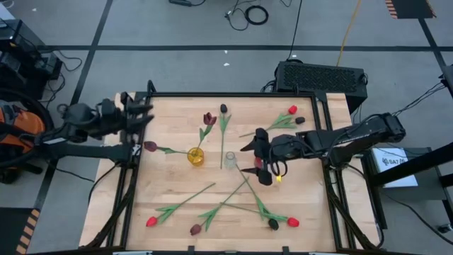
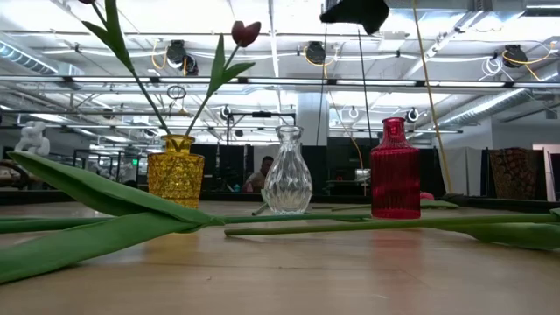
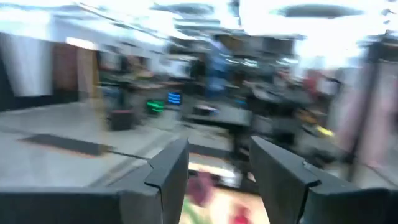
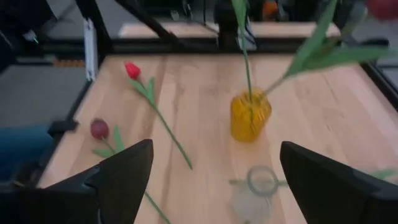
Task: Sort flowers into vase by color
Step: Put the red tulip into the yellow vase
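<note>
Right gripper [image 1: 256, 159]: right of the frame's centre in the high view, above the table; jaws spread wide with nothing between them.
Left gripper [image 1: 139, 115]: upper left of the table in the high view; its wrist view shows the two fingers [image 3: 171, 174] apart, nothing gripped.
Flowers relative to jaws: none lies between either pair; a red tulip [image 1: 291, 110] and a dark one [image 1: 300, 120] lie just above the right gripper in the high view; a dark tulip [image 1: 273, 224] and a red tulip [image 1: 292, 222] lie at lower right.
Other loose flowers: a red tulip [image 1: 151, 221] and a maroon tulip [image 1: 195, 229] at lower left, stems pointing toward the centre; a near-black tulip [image 1: 224, 109] above the centre.
Yellow vase [image 1: 196, 156]: left of centre; holds two maroon tulips, one head [image 1: 209, 119] leaning up, the other [image 1: 150, 146] leaning left.
Clear vase [image 2: 287, 171]: centre, empty.
Red vase [image 2: 395, 170]: right of the clear vase in the low view, no stem visible in it.
Table [image 1: 170, 184]: light wood.
</note>
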You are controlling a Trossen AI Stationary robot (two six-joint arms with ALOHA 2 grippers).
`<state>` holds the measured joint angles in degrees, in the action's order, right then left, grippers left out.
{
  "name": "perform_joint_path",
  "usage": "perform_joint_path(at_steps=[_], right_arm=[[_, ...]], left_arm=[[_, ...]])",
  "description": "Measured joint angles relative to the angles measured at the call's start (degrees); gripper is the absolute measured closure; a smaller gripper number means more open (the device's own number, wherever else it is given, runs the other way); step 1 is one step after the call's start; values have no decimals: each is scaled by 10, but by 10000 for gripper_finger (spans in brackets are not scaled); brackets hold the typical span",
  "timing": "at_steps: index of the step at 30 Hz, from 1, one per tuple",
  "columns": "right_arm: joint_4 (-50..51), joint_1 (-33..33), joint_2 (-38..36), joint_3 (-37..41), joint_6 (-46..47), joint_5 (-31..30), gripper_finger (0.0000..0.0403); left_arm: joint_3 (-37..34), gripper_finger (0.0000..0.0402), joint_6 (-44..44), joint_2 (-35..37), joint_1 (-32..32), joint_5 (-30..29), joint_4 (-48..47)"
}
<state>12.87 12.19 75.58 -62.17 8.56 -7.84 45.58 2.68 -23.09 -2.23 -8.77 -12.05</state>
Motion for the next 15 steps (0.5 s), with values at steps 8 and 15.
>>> perform_joint_path(at_steps=[8, 15], right_arm=[[-75, 47, 23, 0, -1, 2, 60], [-52, 69, 39, 0, 12, -44, 60]], left_arm=[[-1, 281, 17, -19, 60, 82, -59], [-2, 335, 4, -40, 139, 53, -60]])
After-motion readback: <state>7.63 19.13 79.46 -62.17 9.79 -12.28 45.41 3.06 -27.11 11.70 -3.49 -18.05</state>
